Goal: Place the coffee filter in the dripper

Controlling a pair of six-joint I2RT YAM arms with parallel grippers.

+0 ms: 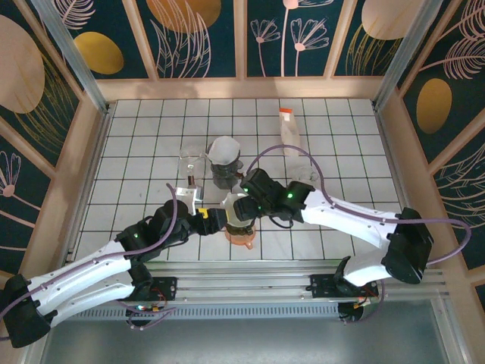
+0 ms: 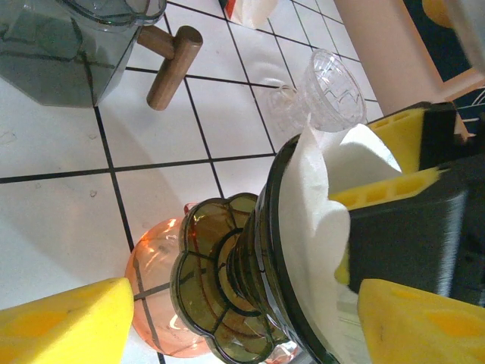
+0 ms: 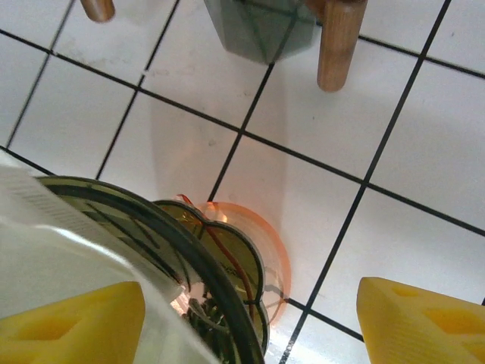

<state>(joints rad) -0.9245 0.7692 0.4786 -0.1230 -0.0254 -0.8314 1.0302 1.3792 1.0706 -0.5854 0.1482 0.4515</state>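
**Paper filter seated in the dripper, both hands open beside it**

Seen from above, the left hand is found near the middle of the tiled worktop, pointed right towards the dripper. Its yellow fingers are set apart, one on each side of the dripper. The left one is clear of it and nothing is gripped.

Behind this hand a clear jug is seen on the tiles. Just to the right of it a grey pot with a wooden handle is stood, and a second white paper cone is seen on top of it.

At the centre the dark dripper is stood on an orange glass. The coffee filter is seen inside the dripper, with its white edge rising above the rim.

The right hand is held at the dripper from the right with its fingers wide apart. One finger is laid over the filter and the other is over bare tiles, so the paper is not pinched between them.

Further right and towards the back, a packet with an orange end is laid flat on the worktop, close behind a clear glass cup
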